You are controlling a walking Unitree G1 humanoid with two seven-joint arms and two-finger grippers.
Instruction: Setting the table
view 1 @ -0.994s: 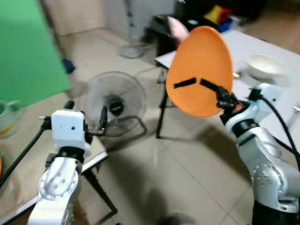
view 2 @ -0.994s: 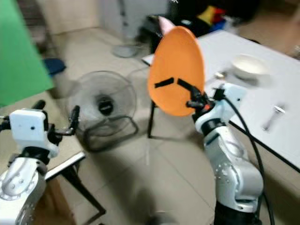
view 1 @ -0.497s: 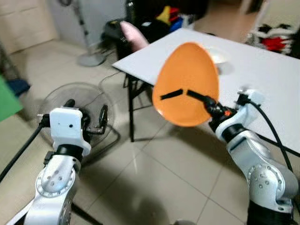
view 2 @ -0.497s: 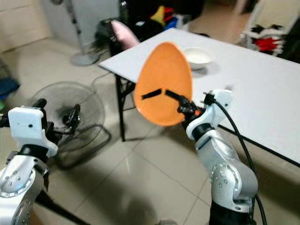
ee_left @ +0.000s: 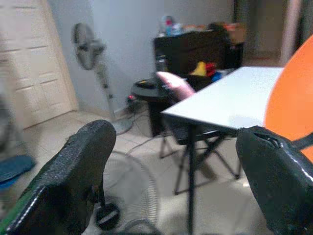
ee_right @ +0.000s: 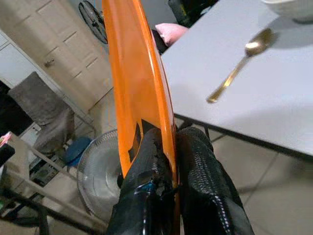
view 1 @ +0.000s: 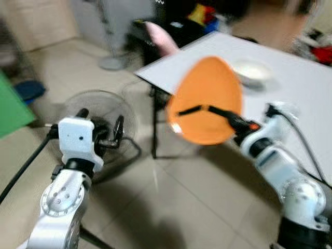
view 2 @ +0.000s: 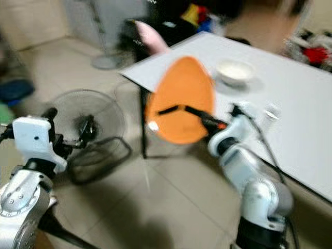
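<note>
My right gripper (view 1: 207, 109) is shut on an orange plate (view 1: 206, 98), holding it upright on its edge in front of the white table (view 1: 290, 88). In the right wrist view the two black fingers (ee_right: 200, 191) pinch the plate's rim (ee_right: 134, 73). A white bowl (view 1: 252, 71) stands on the table beyond the plate, and a gold spoon (ee_right: 239, 63) lies near the table's edge. My left gripper (ee_left: 176, 181) is open and holds nothing, raised at my left over the floor.
A floor fan (view 1: 101, 111) lies on the tiled floor ahead on the left. A standing fan (ee_left: 90, 49) and a dark cabinet (ee_left: 195, 49) stand by the far wall. A green surface (view 1: 13, 109) is at the left edge. The table's folding legs (view 1: 155, 124) stand by its near corner.
The camera has shifted slightly and the picture is blurred. The plate stays in my right gripper, now tilted a little lower before the table corner. The left arm is unchanged.
</note>
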